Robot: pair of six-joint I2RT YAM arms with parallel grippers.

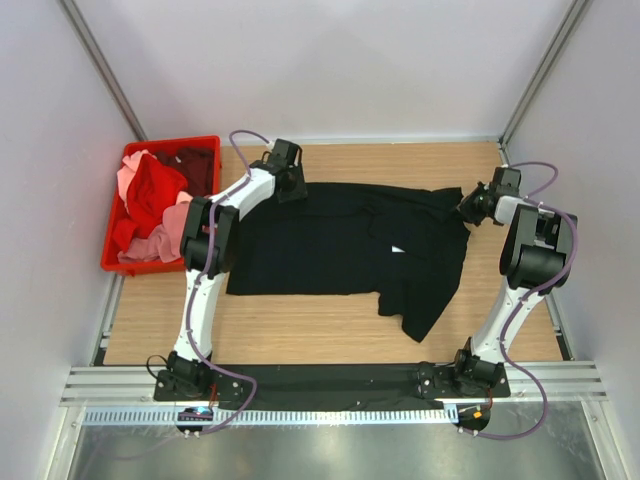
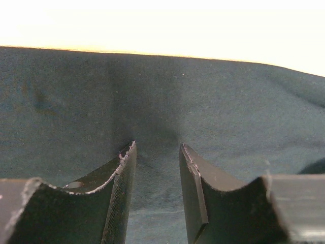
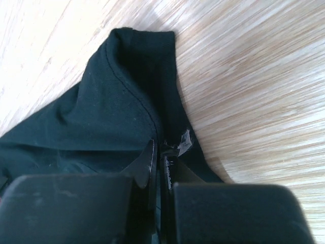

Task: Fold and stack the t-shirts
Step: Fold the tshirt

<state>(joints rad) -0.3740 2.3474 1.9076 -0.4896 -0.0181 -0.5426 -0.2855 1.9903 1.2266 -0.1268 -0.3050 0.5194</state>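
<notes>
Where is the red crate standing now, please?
In the top view, the red crate stands at the far left of the table, beside the left arm and left of the black t-shirt.

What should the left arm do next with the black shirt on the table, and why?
Probably close the left gripper on the black t-shirt. That gripper's jaws stand apart right down at the cloth near its far edge, while the right gripper is pinched shut on the shirt's edge. A second hold would let both arms lift and fold.

The top view looks down from high above. Both wrist views sit close behind their fingers (image 2: 117, 203), and all three share the black t-shirt (image 1: 330, 240) ahead.
</notes>
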